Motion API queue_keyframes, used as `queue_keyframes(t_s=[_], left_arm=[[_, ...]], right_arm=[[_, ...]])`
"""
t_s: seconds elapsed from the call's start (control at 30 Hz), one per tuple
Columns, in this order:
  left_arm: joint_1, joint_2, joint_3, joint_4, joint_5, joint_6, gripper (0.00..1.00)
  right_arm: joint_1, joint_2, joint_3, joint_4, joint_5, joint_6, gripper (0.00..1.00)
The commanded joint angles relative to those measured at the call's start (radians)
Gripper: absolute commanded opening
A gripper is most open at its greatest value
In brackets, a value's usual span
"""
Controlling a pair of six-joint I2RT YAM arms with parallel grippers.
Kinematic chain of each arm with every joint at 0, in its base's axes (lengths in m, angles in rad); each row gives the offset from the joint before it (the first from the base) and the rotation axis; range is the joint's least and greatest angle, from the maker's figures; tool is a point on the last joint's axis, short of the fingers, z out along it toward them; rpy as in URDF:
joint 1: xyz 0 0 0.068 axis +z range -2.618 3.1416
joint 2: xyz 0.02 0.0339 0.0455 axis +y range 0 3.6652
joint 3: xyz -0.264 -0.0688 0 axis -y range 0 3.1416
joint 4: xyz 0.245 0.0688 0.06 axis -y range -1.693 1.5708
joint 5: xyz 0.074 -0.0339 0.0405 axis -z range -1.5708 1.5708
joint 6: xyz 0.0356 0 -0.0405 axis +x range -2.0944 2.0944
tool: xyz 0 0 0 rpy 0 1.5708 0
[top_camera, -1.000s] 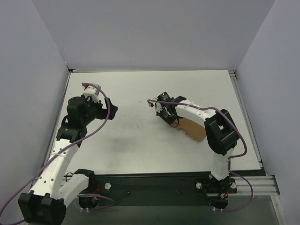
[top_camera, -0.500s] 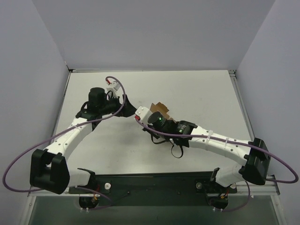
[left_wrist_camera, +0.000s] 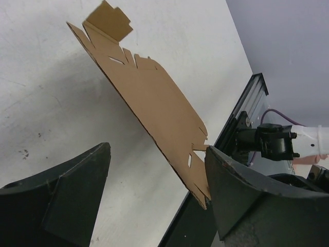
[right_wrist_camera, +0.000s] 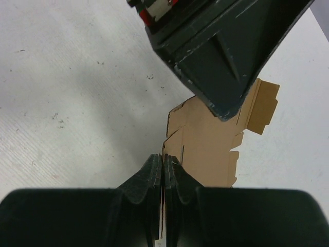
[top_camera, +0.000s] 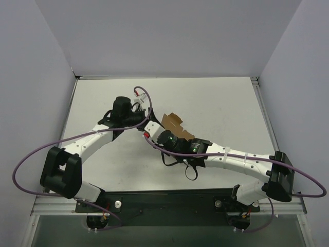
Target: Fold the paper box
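Observation:
The paper box (top_camera: 172, 124) is a flat brown die-cut sheet with notched tabs, held tilted above the table's middle. My right gripper (top_camera: 164, 130) is shut on one edge of it; in the right wrist view the fingers (right_wrist_camera: 163, 157) pinch the sheet (right_wrist_camera: 205, 140), which stretches away from them. My left gripper (top_camera: 145, 118) is open just left of the sheet. In the left wrist view the sheet (left_wrist_camera: 149, 98) runs slantwise between the spread fingers (left_wrist_camera: 157, 149), its lower corner against the right fingertip (left_wrist_camera: 218, 164).
The white table (top_camera: 216, 103) is walled at the back and on both sides. A black rail (top_camera: 169, 198) with the arm bases runs along the near edge. Purple cables (top_camera: 31, 154) loop off both arms.
The right arm has swung from the right side toward the middle, lifting the sheet off the table. The left gripper has moved right up to the sheet, and its jaws have narrowed slightly.

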Motion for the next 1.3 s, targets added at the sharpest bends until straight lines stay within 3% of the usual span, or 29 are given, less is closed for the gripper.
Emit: queue_keyframes(t_s=[0.0,0.17,0.33,0.37,0.4,0.5,0.57,0.8,1.0,1.27], left_arm=[[-0.022,0.035,0.043,0.058,0.099,-0.023,0.79],[-0.049,0.066,0.043,0.141,0.192,-0.034,0.50],[-0.051,0.081,0.002,0.323,0.297,-0.126,0.09],[-0.051,0.086,-0.002,0.351,0.327,-0.140,0.04],[-0.045,0.089,-0.002,0.366,0.343,-0.144,0.00],[-0.019,0.086,0.012,0.333,0.377,-0.091,0.00],[-0.006,0.082,0.043,0.229,0.378,-0.002,0.00],[-0.002,0.068,0.175,-0.273,0.349,0.390,0.00],[-0.003,0.031,0.193,-0.378,0.410,0.498,0.00],[-0.006,0.020,0.195,-0.411,0.450,0.544,0.00]], right_arm=[[0.009,0.004,0.016,0.018,0.056,0.012,0.00],[0.009,0.007,0.017,0.007,0.061,0.029,0.00],[0.008,-0.020,0.003,0.007,0.018,0.044,0.10],[0.007,-0.033,0.003,-0.002,0.014,0.046,0.15],[0.006,-0.045,0.005,-0.008,0.013,0.053,0.35],[-0.014,-0.108,0.028,-0.066,0.018,0.090,0.65],[-0.038,-0.175,0.055,-0.126,0.003,0.114,0.69],[-0.227,-0.352,0.063,-0.255,-0.057,0.190,0.74],[-0.351,-0.373,0.028,-0.316,-0.069,0.170,0.74],[-0.364,-0.330,0.042,-0.345,-0.089,0.128,0.71]])
